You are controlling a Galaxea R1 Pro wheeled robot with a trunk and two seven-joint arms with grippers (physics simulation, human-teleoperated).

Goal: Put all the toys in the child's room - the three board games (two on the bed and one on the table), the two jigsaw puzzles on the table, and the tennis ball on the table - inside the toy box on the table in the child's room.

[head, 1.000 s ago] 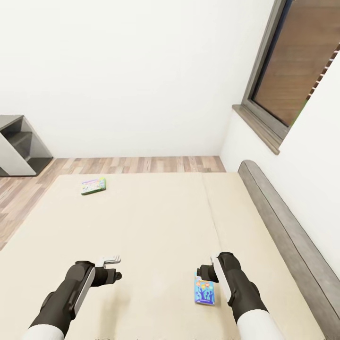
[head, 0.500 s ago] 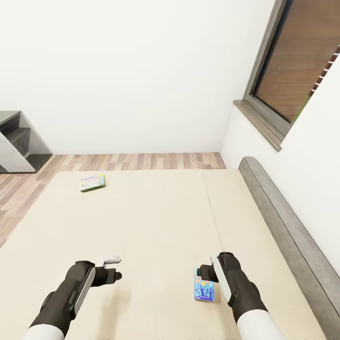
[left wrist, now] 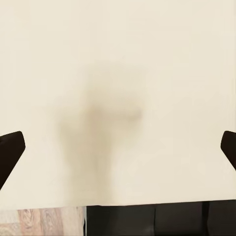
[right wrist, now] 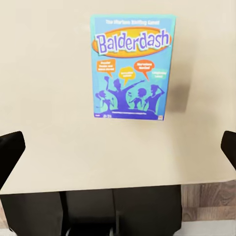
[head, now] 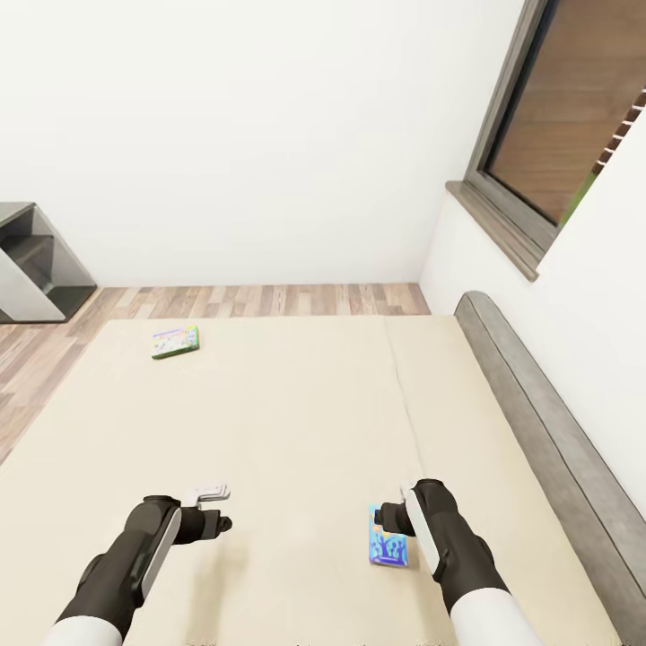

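Your right gripper (right wrist: 118, 147) has its jaws wide apart, dark fingertips (right wrist: 11, 147) at the two edges of the wrist view, nothing between them. It hangs over the cream mattress of the bed (head: 296, 413), not touching the flat blue "Balderdash" board game box with orange drawings (right wrist: 131, 68). That box lies flat on the mattress, just ahead of the fingertips. In the head view the same blue box (head: 388, 536) sits right beside your right gripper (head: 392, 516), on its inner side, partly tucked under the wrist.

Your left gripper (left wrist: 118, 145) is spread open too, empty, black fingertips (left wrist: 10, 150) at the edges of its wrist view, plain mattress and its own shadow below. In the head view the left gripper (head: 212, 493) hovers over the near part of the bed, well apart from both boxes.

The second board game, a flat green-bordered box (head: 175, 341), lies on the far left part of the mattress, near the edge by the wood-plank floor (head: 269, 301).

The grey headboard (head: 538, 422) runs along the right side of the bed, against the white wall. Above it is a dark-framed window with brown slatted shutters (head: 565, 117). A dark grey open shelf unit (head: 36, 265) stands at far left against the back wall.
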